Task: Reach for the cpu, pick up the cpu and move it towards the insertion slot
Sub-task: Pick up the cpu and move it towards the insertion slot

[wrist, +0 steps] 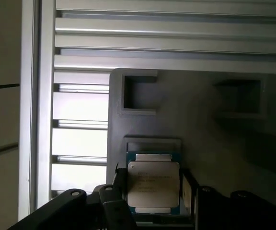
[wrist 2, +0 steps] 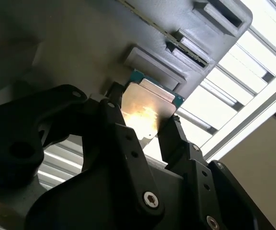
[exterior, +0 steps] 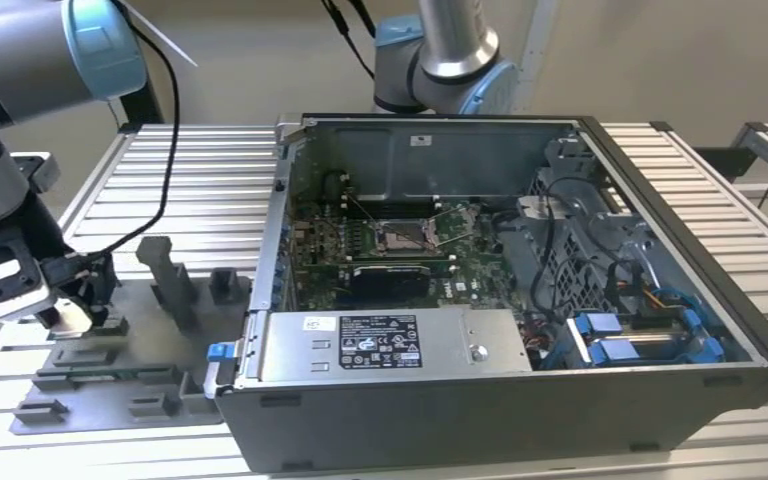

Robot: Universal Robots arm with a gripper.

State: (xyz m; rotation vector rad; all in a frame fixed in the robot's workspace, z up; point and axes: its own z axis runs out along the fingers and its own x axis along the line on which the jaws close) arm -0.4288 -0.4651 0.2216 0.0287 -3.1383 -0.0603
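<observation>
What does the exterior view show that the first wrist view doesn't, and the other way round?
Exterior view adds the open computer case, with the insertion slot on its green board. First wrist view adds the cpu close up: pale metal top, green edge, at the grey fixture tray. Both share the gripper and that tray.

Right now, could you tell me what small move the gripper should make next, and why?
Probably lift the cpu: the gripper straddles it, jaws either side and seemingly already clamped, and it lies flat in its seat on the fixture tray.
</observation>
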